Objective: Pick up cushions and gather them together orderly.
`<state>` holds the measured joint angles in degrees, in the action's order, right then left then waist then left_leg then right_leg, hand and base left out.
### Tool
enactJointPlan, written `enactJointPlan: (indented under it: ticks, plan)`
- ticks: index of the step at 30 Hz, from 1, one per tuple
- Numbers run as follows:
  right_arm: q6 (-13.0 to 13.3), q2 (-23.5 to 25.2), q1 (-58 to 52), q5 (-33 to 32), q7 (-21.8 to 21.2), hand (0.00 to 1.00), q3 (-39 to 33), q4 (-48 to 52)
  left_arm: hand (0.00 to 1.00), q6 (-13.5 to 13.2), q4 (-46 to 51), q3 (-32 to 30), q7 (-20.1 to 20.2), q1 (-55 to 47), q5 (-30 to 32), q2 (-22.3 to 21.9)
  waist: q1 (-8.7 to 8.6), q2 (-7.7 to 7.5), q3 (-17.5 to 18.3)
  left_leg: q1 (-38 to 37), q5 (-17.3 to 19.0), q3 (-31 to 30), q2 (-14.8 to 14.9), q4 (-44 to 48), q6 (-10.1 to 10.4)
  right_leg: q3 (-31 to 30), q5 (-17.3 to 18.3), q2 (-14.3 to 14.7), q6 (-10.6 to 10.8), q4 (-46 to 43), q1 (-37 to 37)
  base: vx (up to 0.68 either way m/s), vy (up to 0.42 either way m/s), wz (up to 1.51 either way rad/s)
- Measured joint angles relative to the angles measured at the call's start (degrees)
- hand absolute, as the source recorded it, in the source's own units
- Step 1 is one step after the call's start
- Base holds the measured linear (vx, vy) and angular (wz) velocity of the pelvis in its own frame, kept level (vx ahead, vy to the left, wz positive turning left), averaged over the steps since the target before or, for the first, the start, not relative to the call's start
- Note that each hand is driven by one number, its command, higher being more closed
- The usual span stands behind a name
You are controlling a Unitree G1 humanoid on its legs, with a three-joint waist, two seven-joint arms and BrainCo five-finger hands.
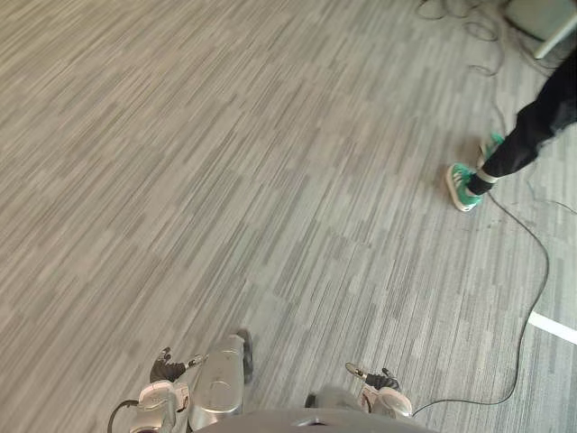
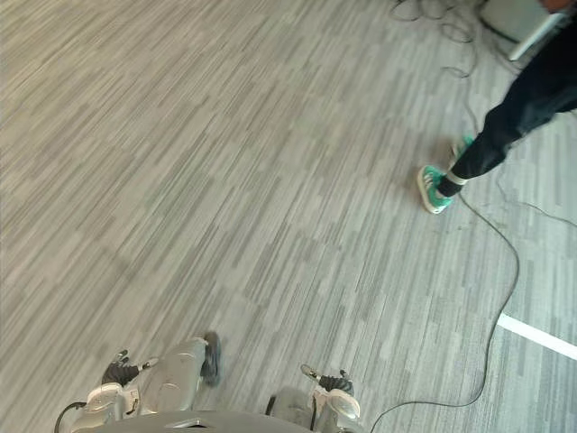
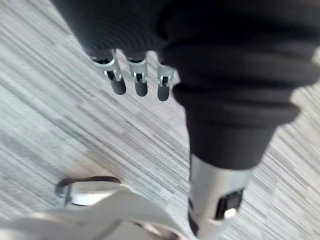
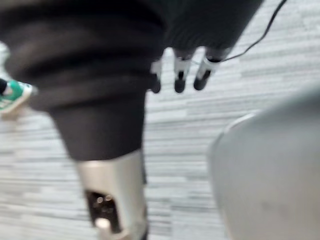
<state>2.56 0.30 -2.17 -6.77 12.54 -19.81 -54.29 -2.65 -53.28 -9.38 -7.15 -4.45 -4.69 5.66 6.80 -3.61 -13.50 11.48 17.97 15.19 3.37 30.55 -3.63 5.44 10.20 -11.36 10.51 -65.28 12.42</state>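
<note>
My left hand [image 1: 168, 368] hangs low at my left side above grey striped carpet. In the left wrist view its fingers [image 3: 140, 83] point down, straight and relaxed, with nothing between them and the thumb [image 3: 216, 197]. My right hand [image 1: 382, 382] hangs at my right side. Its fingers [image 4: 179, 80] are likewise relaxed and hold nothing.
A person in dark trousers and teal shoes [image 1: 462, 186] stands on the carpet at the far right. A white tape line [image 1: 552, 327] marks the floor at the right edge. A grey piece of furniture [image 1: 541, 18] with tangled cables sits in the far right corner.
</note>
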Motion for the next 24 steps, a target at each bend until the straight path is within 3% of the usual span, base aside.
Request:
enactJointPlan:
  ticks: [3,5,6,7,8,10,11,12,13,14,15,17,18,20,21,24]
  plan:
    - [-0.25,-0.35,-0.15,0.44,-0.05,0.0,-0.01,1.09,0.0,0.02,1.25,0.79,0.02,0.39,0.01,-0.35,-0.85,1.07,-0.45,-7.18,0.78,0.47,1.51,-1.78,-0.66,4.48,0.88,-1.06,-4.3,-7.09,4.92,0.45,-0.035,-0.19]
    - [0.04,-0.27,-0.02,0.43,-0.27,0.0,0.03,2.25,0.0,-0.04,2.55,1.16,0.03,0.56,0.01,-1.47,-1.94,1.49,0.05,-12.98,1.97,0.71,3.66,-6.09,1.41,9.6,2.37,-1.35,-5.92,-4.17,10.89,0.46,-0.088,-0.18]
    - [0.09,-0.38,0.1,0.38,-0.73,0.0,-0.1,3.07,0.0,-0.05,2.74,1.91,0.08,0.86,0.01,-1.78,-2.56,1.33,0.02,-15.44,2.96,0.77,4.51,-8.14,2.92,11.5,2.77,-1.61,-6.08,-0.78,13.93,0.55,-0.183,-0.12]
    - [0.29,-0.64,0.33,0.37,-1.4,0.0,-0.66,4.07,0.0,0.01,2.64,3.29,0.3,1.45,0.01,-2.36,-2.78,1.32,-0.02,-18.85,4.24,1.21,5.49,-11.37,4.87,13.3,2.9,-1.44,-6.54,8.71,18.06,0.67,-0.235,-0.12]
    - [0.27,-0.73,0.57,0.31,-1.45,0.0,-0.8,4.03,0.0,0.01,2.48,3.95,0.36,1.69,0.03,-2.55,-2.91,1.33,-0.02,-19.93,4.3,1.35,5.73,-12.5,4.97,13.92,2.4,-1.19,-6.66,14.53,18.97,0.58,-0.235,-0.07]
    - [0.19,-1.3,0.78,0.35,-1.5,0.0,-0.57,3.53,0.0,-0.11,1.77,5.17,0.4,1.74,0.37,-2.75,-3.97,1.23,-0.05,-22.98,4.16,1.2,5.85,-15.22,5.2,13.18,-2.64,0.88,-7.05,34.84,19.12,0.49,-0.232,0.18]
    - [0.04,-1.49,0.61,0.43,-1.49,0.0,-0.47,2.66,0.0,-0.25,1.08,5.54,0.43,1.8,0.5,-2.56,-4.58,0.8,-0.09,-24.65,4.14,-0.11,5.5,-15.8,5.23,10.59,-6.85,1.79,-7.08,45.32,17.65,0.65,-0.323,0.4]
    - [-0.08,-2.11,0.83,0.24,-1.54,0.0,-0.67,1.19,0.0,-0.25,-0.42,5.58,0.32,2.29,0.61,-2.2,-5.44,0.76,-0.21,-26.23,3.84,-2.43,5.67,-15.43,5.67,8.31,-18.51,2.51,-9.37,46.85,15.98,0.52,-0.266,0.32]
    - [-0.19,-2.83,1.08,0.23,-1.6,0.0,-0.7,0.93,0.0,-0.23,-1.61,5.53,0.27,3.03,0.78,-2.73,-5.53,2.1,-0.48,-26.52,2.88,-3.16,6.6,-14.9,6.5,8.32,-17.05,3.34,-10.24,44.44,16.34,0.61,-0.307,0.1]
    - [-0.25,-4.67,1.43,0.64,-1.59,0.0,-0.72,0.25,0.0,-0.22,-3.02,5.49,0.25,3.55,2.44,-3.85,-5.6,4.57,-0.35,-25.22,-1.45,-6.16,8.03,-10.92,8.0,8.61,-11.52,3.96,-10.97,37.97,17.89,0.48,-0.23,-0.1]
    - [-0.22,-4.86,1.42,0.64,-1.6,0.0,-0.89,-0.19,0.0,-0.22,-3.13,5.39,0.1,3.46,2.64,-4.18,-5.65,5.07,-0.47,-24.92,-3.19,-7.29,8.3,-8.79,7.95,8.75,-9.85,4.13,-11.62,36.08,17.76,0.62,-0.275,-0.24]
    - [-0.35,-5.18,1.38,1.24,-1.63,0.0,-1.03,-0.27,0.0,-0.24,-3.14,2.89,-0.09,3.07,2.67,-5.27,-5.87,6.49,-0.25,-20.03,-13.59,-10.71,10.49,4.99,6.87,9.47,-3.81,6.24,-12.84,33.13,15.09,0.58,-0.223,-0.25]
    - [-0.45,-5.14,1.25,2.19,-1.65,0.0,-0.45,-0.43,0.0,-0.25,-3.09,2.58,-0.06,3.01,2.57,-5.17,-5.94,6.67,-0.18,-16.22,-15.18,-12.1,12.11,15.34,8.25,9.51,-1.97,7.51,-13.49,33.58,12.31,0.52,-0.156,-0.2]
    - [-0.45,-4.94,1.11,2.55,-1.58,0.0,0.41,-0.5,0.0,-0.38,-2.41,1.6,-0.03,2.98,2.55,-5.12,-5.56,6.65,-0.3,-11.05,-14.01,-11.31,13.94,28.37,9.17,9.28,-0.54,9.68,-14.3,35.8,7.12,0.54,-0.151,-0.24]
    - [-0.45,-4.78,0.72,2.54,-1.55,0.0,1.16,-0.34,0.0,-0.36,-1.69,0.45,0.02,2.97,2.53,-5.21,-5.18,6.52,-0.38,-8.08,-12.5,-10.01,14.62,34.05,8.36,9.03,0.58,10.46,-14.28,37.42,3.05,0.54,-0.122,-0.19]
    - [-0.35,-3.73,0.11,1.93,-1.27,0.0,1.77,-0.38,0.0,-0.38,0.51,-0.14,0.02,2.3,2.04,-5.17,-4.15,5.83,-0.27,0.54,-8.2,-5.19,14.21,38.53,6.81,8.25,3.34,10.66,-13.43,42.37,-6.3,0.42,-0.004,-0.05]
